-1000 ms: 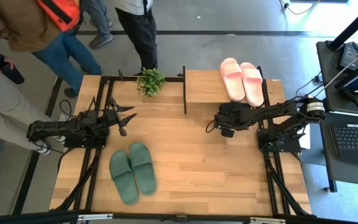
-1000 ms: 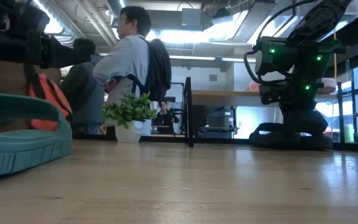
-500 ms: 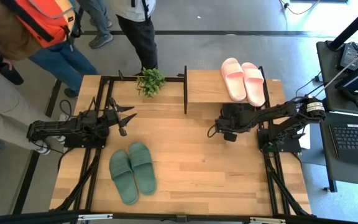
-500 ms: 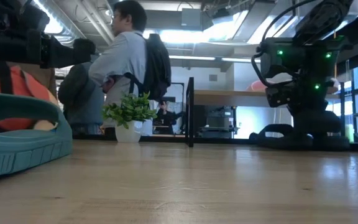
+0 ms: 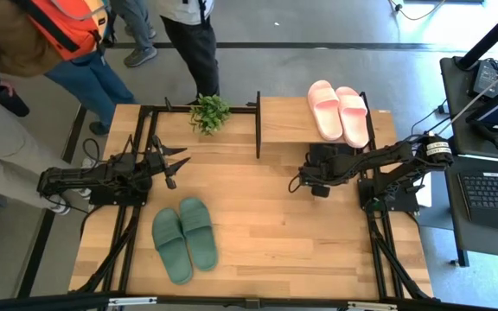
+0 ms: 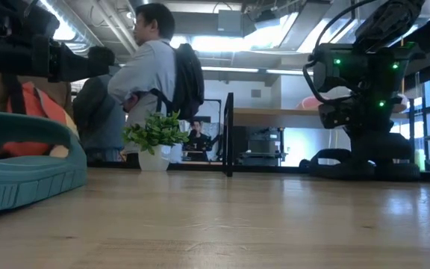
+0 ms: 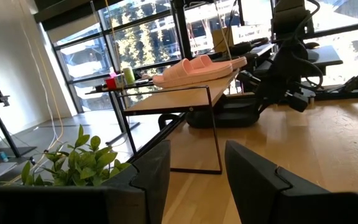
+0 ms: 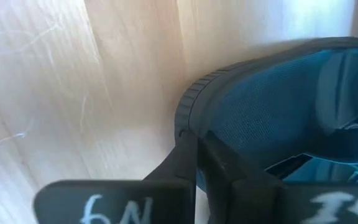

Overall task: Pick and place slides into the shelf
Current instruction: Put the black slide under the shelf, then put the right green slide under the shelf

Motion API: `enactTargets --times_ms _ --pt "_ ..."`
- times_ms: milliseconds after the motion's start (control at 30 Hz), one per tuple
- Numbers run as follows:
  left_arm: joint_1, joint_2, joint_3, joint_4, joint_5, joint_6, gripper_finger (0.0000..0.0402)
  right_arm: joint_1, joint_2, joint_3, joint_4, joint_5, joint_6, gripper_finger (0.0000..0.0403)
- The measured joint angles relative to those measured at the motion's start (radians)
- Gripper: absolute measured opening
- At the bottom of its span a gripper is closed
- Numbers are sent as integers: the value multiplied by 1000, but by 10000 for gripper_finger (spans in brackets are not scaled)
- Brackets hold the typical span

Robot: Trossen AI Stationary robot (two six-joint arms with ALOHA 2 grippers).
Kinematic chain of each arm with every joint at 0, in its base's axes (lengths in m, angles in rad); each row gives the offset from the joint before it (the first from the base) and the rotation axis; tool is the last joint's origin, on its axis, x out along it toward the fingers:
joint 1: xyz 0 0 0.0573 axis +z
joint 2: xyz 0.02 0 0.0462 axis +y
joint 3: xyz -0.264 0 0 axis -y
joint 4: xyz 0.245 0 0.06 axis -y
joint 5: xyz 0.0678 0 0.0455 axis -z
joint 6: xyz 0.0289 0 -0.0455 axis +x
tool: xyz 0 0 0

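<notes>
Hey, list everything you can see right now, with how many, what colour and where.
pink slides: two, pale pink, on top of the shelf
green slides: two, muted green, on the table's near left part
black slide: at least one, black, low, partly under the shelf
shelf: one, light wood, far right of table
plant: one, green, far edge
table: one, light wood
people: about three, beyond the far left corner
left gripper: open, empty, left side
right gripper: shut, above the black slide

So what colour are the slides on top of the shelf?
Pale pink slides, clearest in the high view.
</notes>
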Motion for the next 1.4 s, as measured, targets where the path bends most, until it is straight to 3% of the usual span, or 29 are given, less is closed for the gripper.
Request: enactTargets --times_ms 733,1400 --pt "0 0 0 0 0 0 145 -24 -1 0 1 15 -17 18" --pt "0 0 0 0 0 0 145 -24 -2 0 2 -9 -20 136"
